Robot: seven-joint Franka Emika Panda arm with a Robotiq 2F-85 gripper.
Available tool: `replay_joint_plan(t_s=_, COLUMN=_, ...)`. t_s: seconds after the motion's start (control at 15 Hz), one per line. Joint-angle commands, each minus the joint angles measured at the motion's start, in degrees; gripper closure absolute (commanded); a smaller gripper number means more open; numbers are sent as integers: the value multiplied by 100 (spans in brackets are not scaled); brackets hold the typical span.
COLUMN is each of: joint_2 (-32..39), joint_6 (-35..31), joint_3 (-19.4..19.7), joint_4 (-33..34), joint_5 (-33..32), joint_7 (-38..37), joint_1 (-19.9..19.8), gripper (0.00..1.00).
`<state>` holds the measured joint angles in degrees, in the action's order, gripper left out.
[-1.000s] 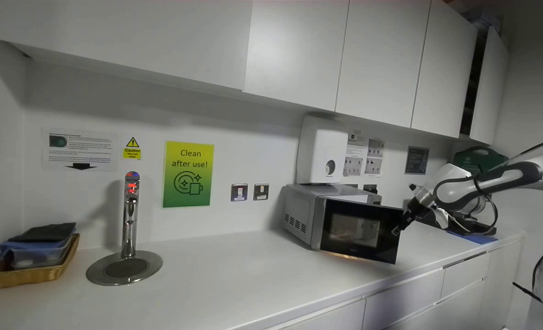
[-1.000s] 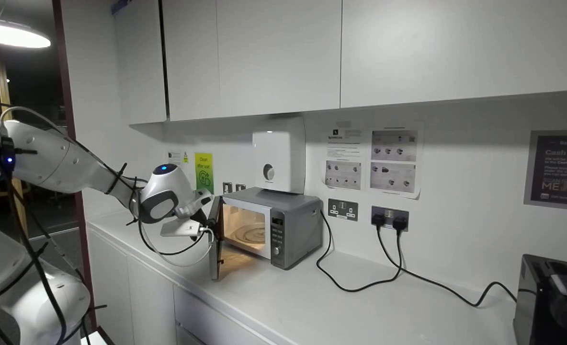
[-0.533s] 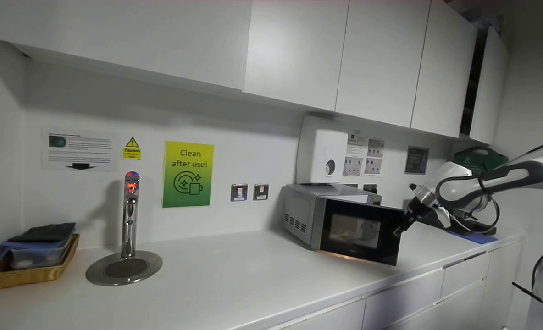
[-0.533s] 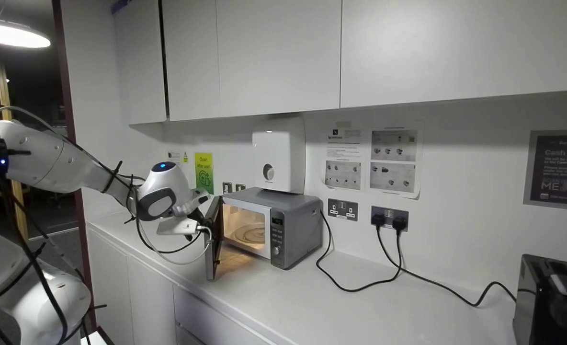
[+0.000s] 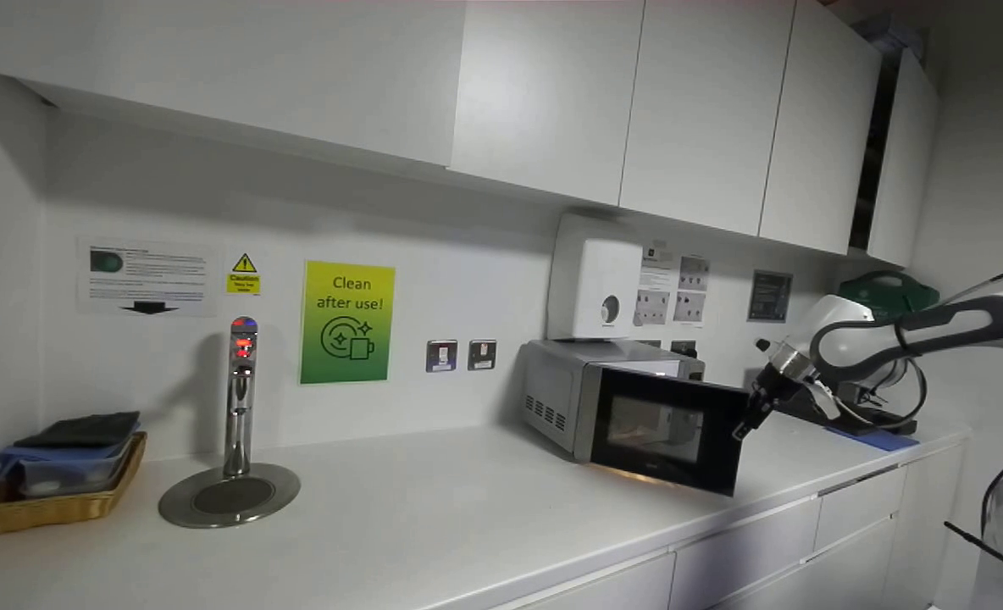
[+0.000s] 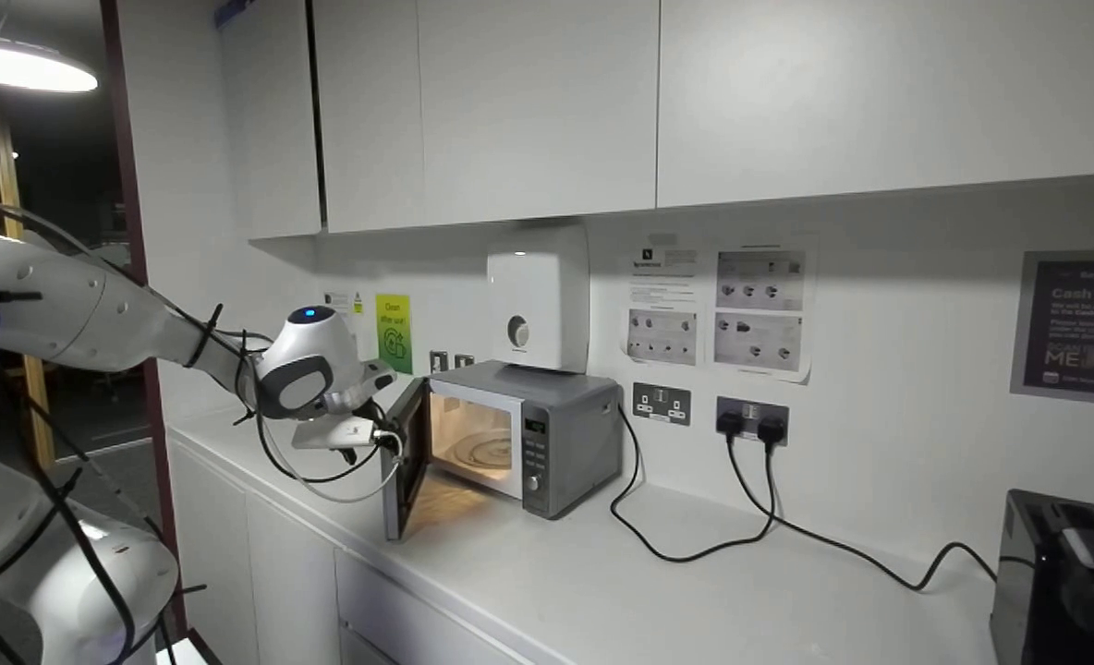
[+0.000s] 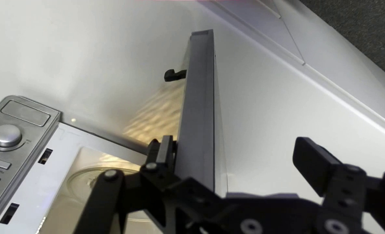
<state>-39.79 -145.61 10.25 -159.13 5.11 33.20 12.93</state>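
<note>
A grey microwave [image 5: 552,394] [image 6: 579,453] stands on the counter with its door [image 5: 717,449] [image 6: 407,462] swung well open. Light glows inside it, over a glass turntable [image 6: 487,451]. In the wrist view my gripper [image 7: 236,149] straddles the free edge of the door [image 7: 199,97], jaws wide apart. One finger [image 7: 164,149] is at the door's inner face, touching or nearly so. The opposite finger [image 7: 312,162] stands off from the outer face, with a broad gap. A black latch hook [image 7: 174,75] juts from the door's inner side. The exterior views partly hide the fingers.
A white dispenser [image 5: 590,280] hangs above the microwave, under wall cupboards [image 5: 544,102]. Black cables [image 6: 644,545] run along the counter to a dark machine [image 6: 1064,582]. Farther along are a chrome tap [image 5: 239,407] and a wicker basket [image 5: 61,508]. The counter's front edge [image 7: 329,92] passes near the door.
The microwave door has swung somewhat wider open. My arm has drawn back along with it, away from the microwave's body, and the jaws have stayed apart.
</note>
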Motion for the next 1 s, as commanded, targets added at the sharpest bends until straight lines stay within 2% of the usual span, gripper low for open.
replay_joint_plan(t_s=0.0, joint_2=-285, joint_6=345, joint_3=2, joint_4=8, joint_5=-22, joint_7=188, joint_1=220, gripper=0)
replay_joint_plan(t_s=0.47, joint_2=-884, joint_6=1805, joint_3=300, joint_4=28, joint_5=586, joint_7=648, joint_1=703, gripper=0)
replay_joint_plan(t_s=0.93, joint_2=-1199, joint_6=2841, joint_3=341, joint_4=32, joint_5=1064, joint_7=997, joint_1=615, gripper=0)
